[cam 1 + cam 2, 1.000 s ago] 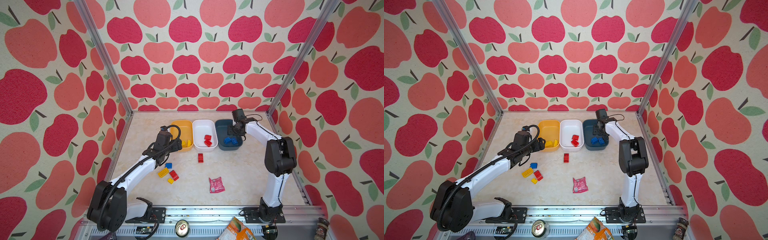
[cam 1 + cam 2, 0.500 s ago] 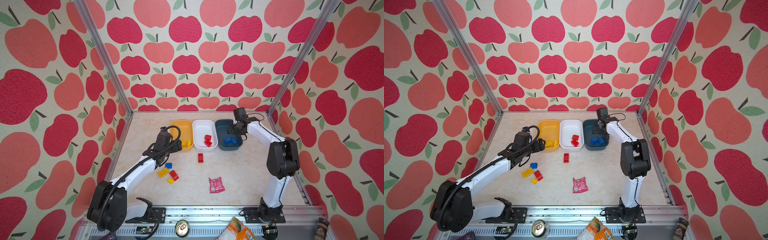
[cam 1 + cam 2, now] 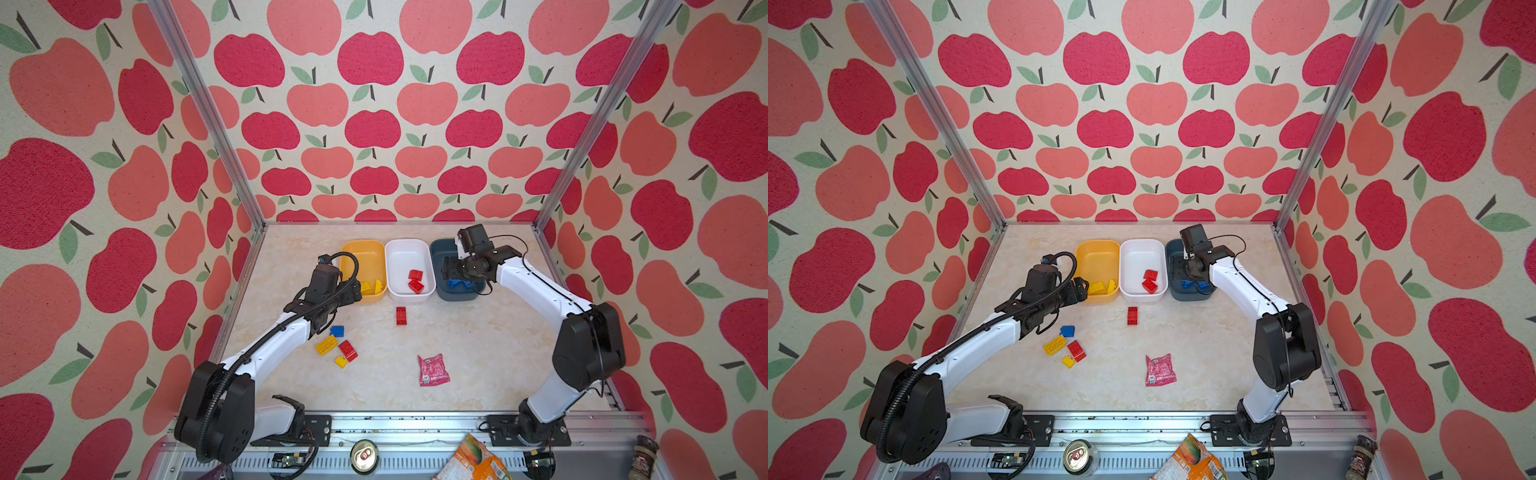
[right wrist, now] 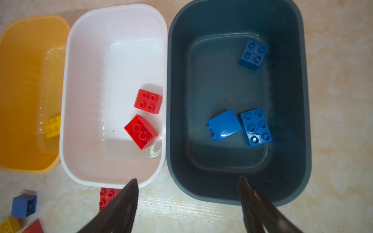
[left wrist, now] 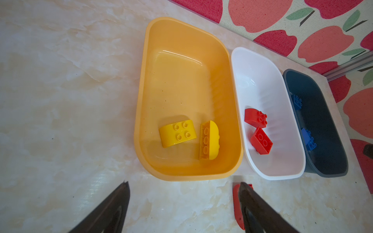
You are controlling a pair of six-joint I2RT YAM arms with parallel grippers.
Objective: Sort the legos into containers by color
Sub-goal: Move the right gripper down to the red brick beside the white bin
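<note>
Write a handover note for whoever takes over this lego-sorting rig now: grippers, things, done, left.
Left gripper: open, empty, beside the yellow-orange plastic bin.
Right gripper: open, empty, above the dark blue-grey plastic bin.
Done: two yellow studded bricks in the yellow-orange bin, two red bricks in the white plastic bin, three blue bricks in the blue-grey bin.
Left, loose on the marble-look table: long red brick, loose blue brick, flat yellow brick, small yellow brick, squat red brick. Ignore the crinkled pink packet.

Three containers (image 3: 405, 257) stand side by side at the back of the counter (image 3: 478, 340), legos (image 3: 415, 286) in each, more scattered before them leftward, a packet (image 3: 433, 370) further forward.
</note>
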